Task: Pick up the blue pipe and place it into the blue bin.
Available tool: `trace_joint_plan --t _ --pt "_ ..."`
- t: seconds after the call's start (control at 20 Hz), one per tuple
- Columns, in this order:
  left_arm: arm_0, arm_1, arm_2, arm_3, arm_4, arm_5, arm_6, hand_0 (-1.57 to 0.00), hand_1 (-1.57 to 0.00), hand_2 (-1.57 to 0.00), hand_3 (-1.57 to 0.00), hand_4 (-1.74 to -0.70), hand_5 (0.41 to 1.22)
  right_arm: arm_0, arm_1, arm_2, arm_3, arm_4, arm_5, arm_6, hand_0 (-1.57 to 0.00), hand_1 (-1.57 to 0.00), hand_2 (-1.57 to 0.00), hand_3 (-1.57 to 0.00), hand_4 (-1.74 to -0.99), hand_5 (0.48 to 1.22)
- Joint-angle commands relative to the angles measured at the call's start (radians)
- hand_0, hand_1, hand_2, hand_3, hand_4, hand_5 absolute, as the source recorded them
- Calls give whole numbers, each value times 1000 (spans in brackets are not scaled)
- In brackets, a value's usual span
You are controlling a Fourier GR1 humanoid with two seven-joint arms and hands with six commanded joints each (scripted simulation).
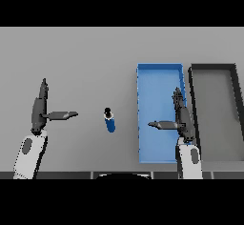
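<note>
Nearest my view are the two white forearms coming up from the lower edge, one on each side. The left robot hand (39, 109) sits over bare table (86, 57) on the left, its fingers straight and pointing away from me, the thumb stuck out sideways toward the middle. It holds nothing, and I see it well apart from everything else.

The right robot hand (182, 119) is over the right-hand side of the blue bin (143, 76), close to the bin's right wall. Its fingers are also straight and spread from the thumb, which points left across the bin's floor. Nothing is in its grasp.

Between the two hands I see the blue pipe (110, 120) on the grey table, just left of the blue bin's left wall but not touching it. It looks like a short blue cylinder with a dark end pointing away from me; I cannot tell from this angle whether it stands upright or lies flat. Neither hand touches it, and the left thumb tip is a clear gap away from it.

To the right of the blue bin, just beside it, lies a dark grey bin (192, 90) with a black rim, its floor grey. The right forearm runs up along the gap between the two bins
</note>
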Motion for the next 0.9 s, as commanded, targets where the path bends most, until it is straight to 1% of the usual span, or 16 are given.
trace_joint_plan --t 0.0,0.25,0.3,0.35,0.4,0.45,0.5,0.55,0.6,0.65,0.7,0.75,0.8,0.85 --pt "1 0 0 -1 0 1 -5 1 1 1 1 -1074 591 1 0 0 -1 0 -1 -1 1 1 1 1 -1225 617" --pt "5 1 -5 -17 -3 3 -5 1 1 1 1 -1074 591 10 4 4 -2 1 -1 -5 1 1 1 1 -1225 617" --pt "8 79 -38 -24 5 -132 -40 1 1 1 1 -1074 591 35 -49 36 -35 48 31 -56 1 1 1 1 -1225 617" --pt "4 133 -50 -25 20 -227 -67 1 1 1 1 -1073 590 73 -72 72 -73 89 48 -93 1 1 1 1 -1224 618" --pt "10 166 -57 -27 28 -281 -78 1 1 1 1 -1074 589 97 -88 89 -96 106 62 -101 1 1 1 1 -1225 618" --pt "8 184 -62 -16 30 -315 -80 1 1 1 1 -1076 587 109 -95 101 -119 126 59 -93 1 1 1 1 -1225 620" --pt "14 189 -72 -19 26 -333 -88 1 1 1 1 -1077 588 101 -103 102 -111 137 58 -71 1 1 1 1 -1223 620" --pt "17 198 -71 -11 29 -352 -99 1 1 1 1 -1078 591 103 -110 108 -122 151 55 -64 1 1 1 1 -1215 618" --pt "6 204 -68 -7 30 -357 -97 1 1 1 1 -1080 596 111 -111 117 -126 170 49 -68 1 1 1 1 -1203 614" --pt "-2 208 -67 -16 36 -359 -90 1 1 1 1 -1080 600 104 -115 112 -131 168 47 -51 1 1 1 1 -1196 609" --pt "16 213 -73 -31 47 -379 -100 1 1 1 1 -1085 604 110 -114 115 -135 173 43 -42 1 1 1 1 -1186 601" --pt "28 215 -79 -42 50 -393 -115 1 1 1 1 -1086 605 108 -110 116 -130 182 35 -40 1 1 1 1 -1185 597" --pt "43 224 -92 -61 54 -424 -133 1 1 1 1 -1090 596 106 -115 111 -137 175 37 -49 1 1 1 1 -1186 598" --pt "45 225 -107 -73 57 -446 -127 1 1 1 1 -1096 583 94 -125 107 -127 175 43 -45 1 1 1 1 -1187 600"
